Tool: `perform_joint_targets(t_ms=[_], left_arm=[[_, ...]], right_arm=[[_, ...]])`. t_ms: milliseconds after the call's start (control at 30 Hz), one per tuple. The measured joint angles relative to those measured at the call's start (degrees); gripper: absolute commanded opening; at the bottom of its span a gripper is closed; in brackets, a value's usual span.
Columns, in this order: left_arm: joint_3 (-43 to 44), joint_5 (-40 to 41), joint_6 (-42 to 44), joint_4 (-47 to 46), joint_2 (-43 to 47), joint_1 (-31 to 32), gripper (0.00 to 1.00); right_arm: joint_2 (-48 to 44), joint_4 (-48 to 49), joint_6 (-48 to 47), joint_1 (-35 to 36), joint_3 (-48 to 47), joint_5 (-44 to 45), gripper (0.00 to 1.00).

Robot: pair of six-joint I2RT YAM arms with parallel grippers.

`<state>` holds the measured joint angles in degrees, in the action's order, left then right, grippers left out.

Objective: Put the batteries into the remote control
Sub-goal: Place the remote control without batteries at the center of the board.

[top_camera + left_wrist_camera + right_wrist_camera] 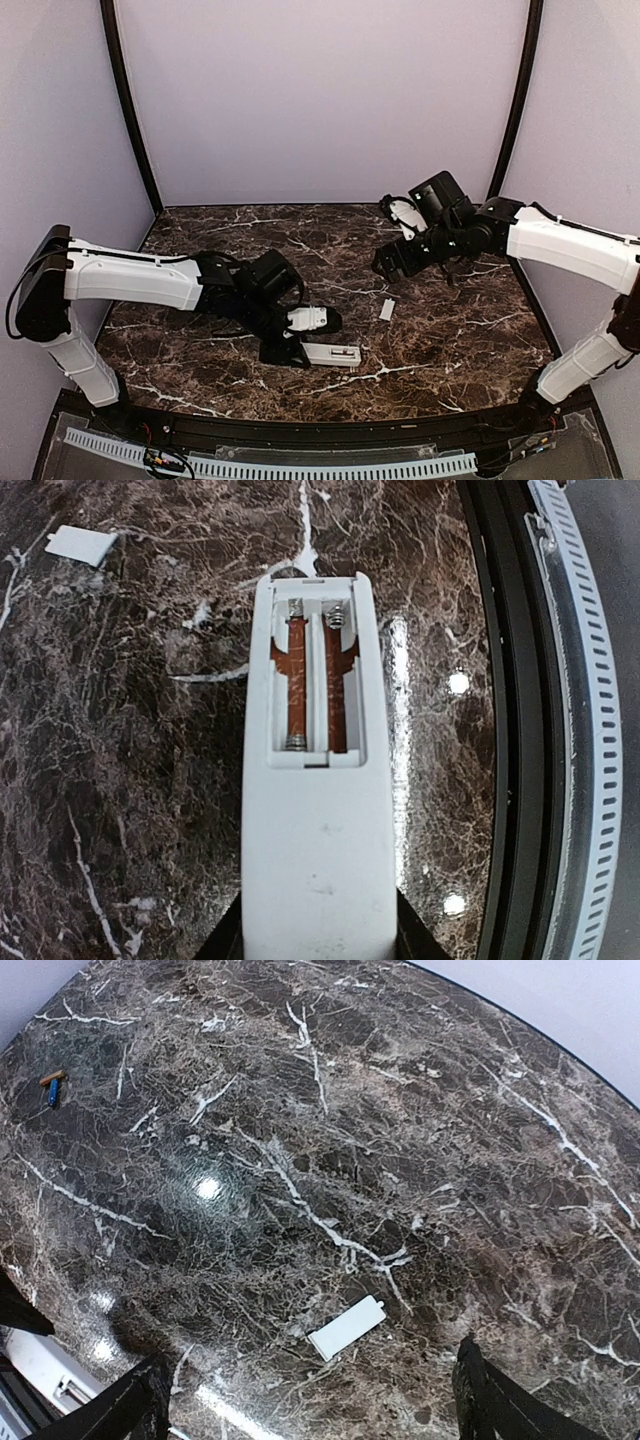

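1. Left gripper (320, 942) pinches the remote control (318, 820) by one end; its uncovered battery recess (312, 680) faces up, ahead of the jaws.
2. Right gripper (312, 1405) has its jaws spread wide, gripping nothing; the battery cover (347, 1327) lies just ahead between them, and the batteries (52, 1084) lie far ahead-left.

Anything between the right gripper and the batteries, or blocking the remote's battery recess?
Nothing visible. Only bare table lies between the right gripper and the batteries. The remote control has its recess uncovered and empty; the cover lies apart from it.
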<state>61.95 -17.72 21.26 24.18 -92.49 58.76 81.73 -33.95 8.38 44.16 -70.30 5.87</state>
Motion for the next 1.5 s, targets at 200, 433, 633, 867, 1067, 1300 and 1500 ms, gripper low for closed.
perform_joint_targets(t_ms=[200, 433, 633, 867, 1067, 1300, 1500], left_arm=[[0.3, -0.8, 5.4, -0.7, -6.4, 0.0, 0.14], [0.9, -1.6, 8.2, -1.8, -11.7, -0.1, 0.49], [1.7, -1.4, 8.5, 1.2, -13.0, -0.1, 0.80], [2.8, -0.7, 8.3, 3.2, -13.2, 0.3, 0.90], [2.8, 1.1, 7.2, 4.8, -9.3, 0.3, 0.91], [1.6, 6.5, 0.9, 0.7, 4.7, -0.4, 0.89], [0.5, 12.8, -15.3, -4.9, 11.2, -8.3, 0.70]], right_arm=[[0.4, 2.4, 1.4, 0.0, 3.4, -3.3, 0.95], [2.8, 4.5, 2.1, 0.0, 3.4, -6.2, 0.95], [3.1, 5.6, 2.4, 0.0, 3.4, -7.7, 0.95], [3.3, 6.3, 2.8, 0.0, 3.4, -9.0, 0.95], [3.3, 7.0, 2.8, 0.0, 3.4, -9.7, 0.96], [3.9, 8.7, 2.8, 0.0, 3.1, -9.9, 0.96], [6.4, 15.3, 1.8, -0.4, 2.6, -10.4, 0.96]])
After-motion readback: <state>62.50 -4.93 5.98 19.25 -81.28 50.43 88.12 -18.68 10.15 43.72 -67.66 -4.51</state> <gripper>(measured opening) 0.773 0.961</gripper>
